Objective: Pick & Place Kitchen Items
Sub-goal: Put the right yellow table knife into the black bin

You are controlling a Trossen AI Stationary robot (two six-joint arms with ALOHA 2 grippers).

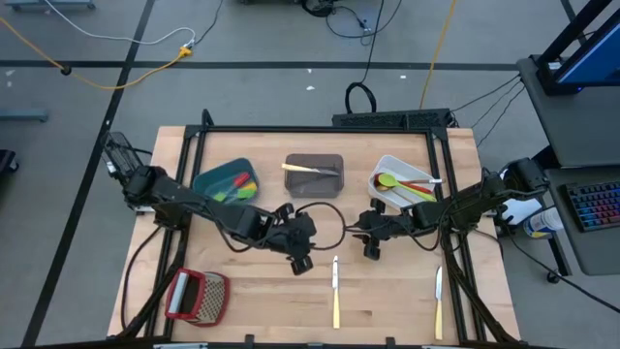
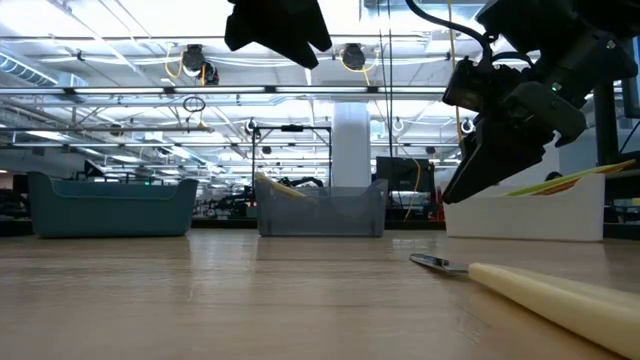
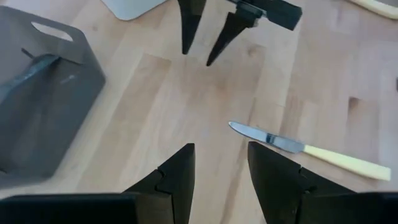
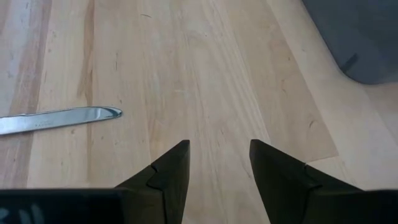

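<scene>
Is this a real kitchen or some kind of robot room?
Probably a robot lab or workshop, not a kitchen. The wooden table stands on a grey floor crossed by loose cables, a computer keyboard sits beside it, and the low view shows a big hall with ceiling pipes.

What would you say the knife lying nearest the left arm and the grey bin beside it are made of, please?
The cream-handled table knife has a bright, reflective blade, probably polished steel; its pale matt handle looks like plastic or resin, hard to tell which. The grey rectangular bin looks like moulded matt plastic, with smooth walls, rounded corners and a cut-out handle slot.
</scene>
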